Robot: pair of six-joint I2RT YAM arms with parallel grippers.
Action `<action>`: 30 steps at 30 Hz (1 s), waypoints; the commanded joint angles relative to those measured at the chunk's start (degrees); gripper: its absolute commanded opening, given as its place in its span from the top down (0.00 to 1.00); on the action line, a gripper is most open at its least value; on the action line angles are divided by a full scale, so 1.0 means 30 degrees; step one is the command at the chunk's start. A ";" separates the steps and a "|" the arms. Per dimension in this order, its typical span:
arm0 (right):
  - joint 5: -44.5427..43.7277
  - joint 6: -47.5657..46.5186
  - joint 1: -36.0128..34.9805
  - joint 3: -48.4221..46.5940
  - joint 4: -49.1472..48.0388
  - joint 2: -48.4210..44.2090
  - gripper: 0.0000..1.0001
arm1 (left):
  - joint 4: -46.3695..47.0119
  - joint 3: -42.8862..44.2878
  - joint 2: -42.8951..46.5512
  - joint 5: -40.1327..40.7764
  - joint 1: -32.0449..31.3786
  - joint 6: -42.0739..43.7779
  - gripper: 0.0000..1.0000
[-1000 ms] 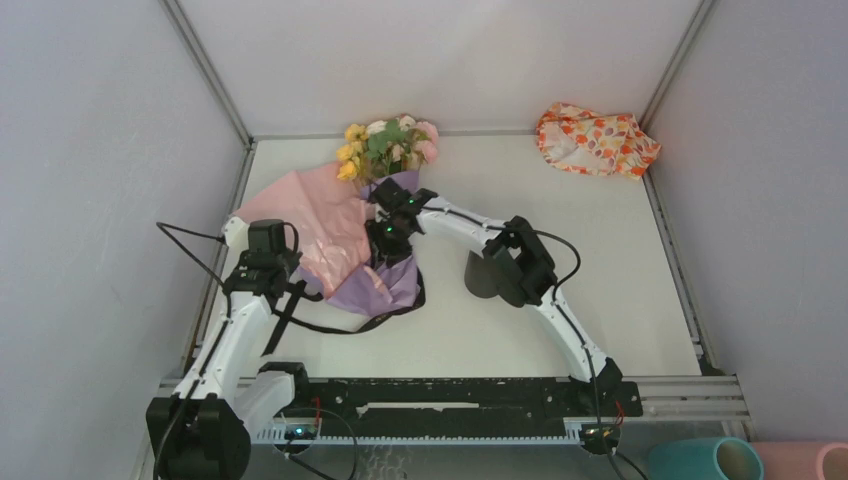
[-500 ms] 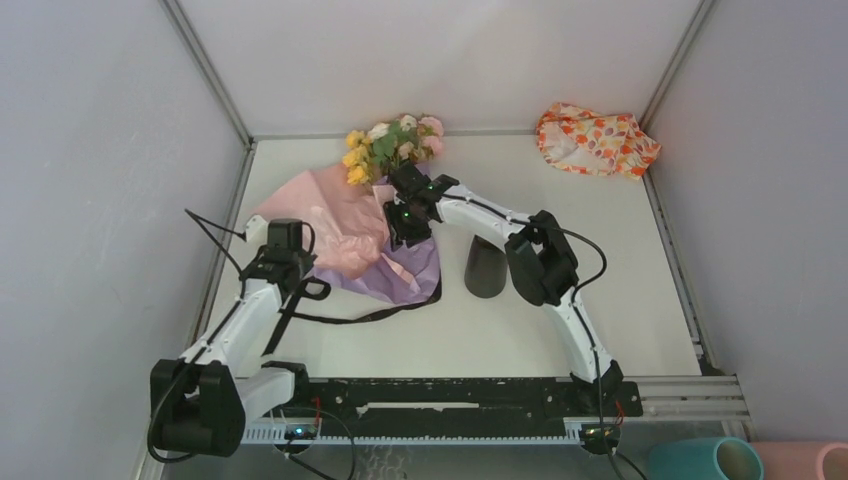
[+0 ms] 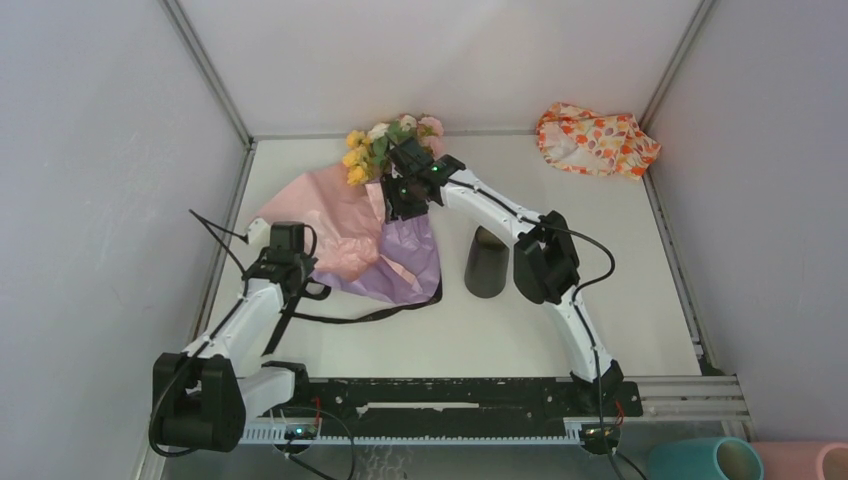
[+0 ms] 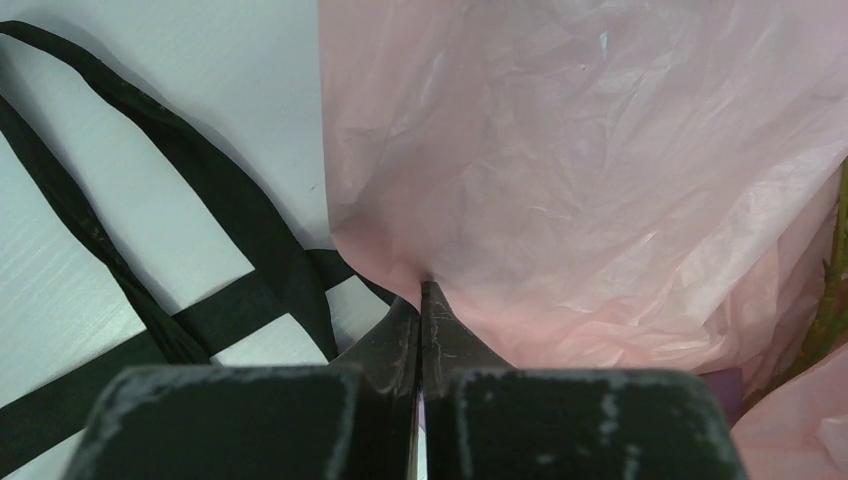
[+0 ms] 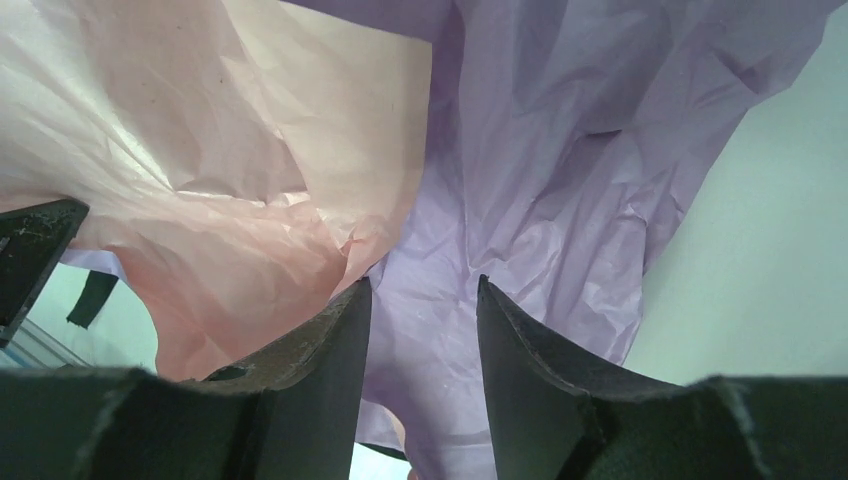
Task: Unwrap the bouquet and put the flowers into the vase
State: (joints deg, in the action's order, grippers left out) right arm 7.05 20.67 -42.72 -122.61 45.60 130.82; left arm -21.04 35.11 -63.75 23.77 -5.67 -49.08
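Pink paper point(image 4: 600, 150) puckered where the left gripper point(image 4: 422, 292) had its fingers pressed together on the sheet's edge, and beside that we saw black ribbon point(image 4: 200, 200) lying crossed on the table point(image 3: 600, 230). The right gripper point(image 5: 422, 285) had its fingers partly apart with purple paper point(image 5: 560, 150) filling the gap between them (open over the wrapping, with no hold on it yet, as far as we could tell). The flowers point(image 3: 385, 140) stood just beyond that gripper near the back wall, and the wrapping spread down to the left. The vase point(image 3: 486, 265) stood upright just right of the purple sheet. A patterned cloth point(image 3: 595, 138) lay in the far right corner.
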 commanded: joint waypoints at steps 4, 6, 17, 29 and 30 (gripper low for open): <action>-0.0760 -0.0092 -0.0689 -0.1691 0.0886 0.0423 0.48 | 0.1109 -0.0249 -0.0092 -0.0178 -0.0014 0.0443 1.00; -0.0860 -0.0058 -0.0828 -0.1735 0.1087 0.0405 0.48 | 0.1127 -0.0264 -0.0138 -0.0247 -0.0015 0.0495 1.00; -0.0950 0.0224 -0.1424 -0.1316 0.1070 0.0034 0.48 | 0.1401 -0.0367 -0.0344 -0.0407 -0.0015 0.0569 0.99; -0.0648 0.0627 -0.1239 -0.3664 0.2093 0.1903 0.50 | 0.1723 -0.0513 -0.0491 -0.0578 -0.0043 0.0730 0.99; -0.0650 0.0675 -0.1168 -0.3912 0.2338 0.2144 0.51 | 0.1763 -0.0513 -0.0515 -0.0633 -0.0043 0.0717 0.99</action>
State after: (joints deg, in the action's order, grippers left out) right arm 5.63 21.39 -46.83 -130.37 50.76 134.61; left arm -17.96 34.44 -64.90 23.07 -5.67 -47.99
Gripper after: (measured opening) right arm 0.503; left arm 0.012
